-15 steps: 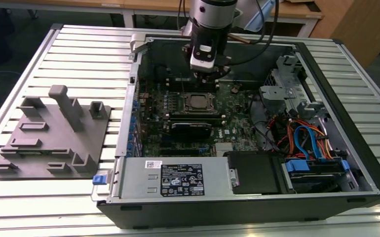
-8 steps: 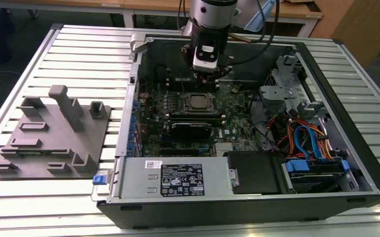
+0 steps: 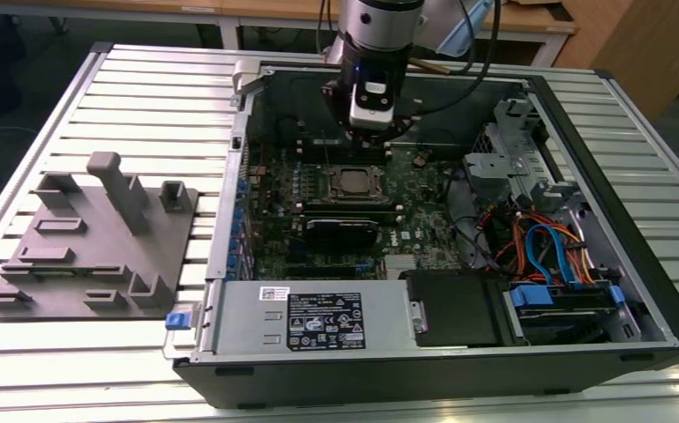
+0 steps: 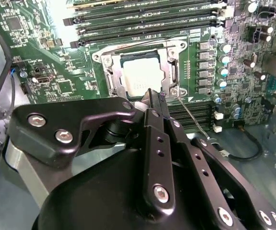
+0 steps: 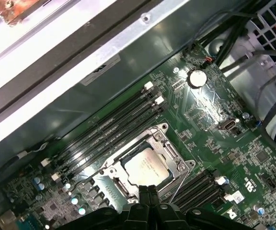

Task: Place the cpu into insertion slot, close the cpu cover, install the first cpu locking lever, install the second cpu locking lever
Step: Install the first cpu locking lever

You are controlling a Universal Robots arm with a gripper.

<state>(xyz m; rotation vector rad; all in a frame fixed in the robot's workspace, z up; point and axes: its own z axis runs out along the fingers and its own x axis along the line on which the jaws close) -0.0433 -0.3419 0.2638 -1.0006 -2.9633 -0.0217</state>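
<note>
The cpu (image 4: 142, 75), flat dull-silver square, lies within the metal cpu cover (image 4: 113, 76); jaws closed, empty.

exterior view: arm (image 3: 382, 22) cut off by the picture's top edge, gripper (image 3: 369, 119) masks part of the motherboard (image 3: 416, 189) far edge | second wrist view: locking lever (image 4: 191, 117) end lost behind gripper body | first wrist view: fingertips (image 5: 143, 194) cover the cpu (image 5: 146, 167) near corner; anything pinched cannot be told
</note>
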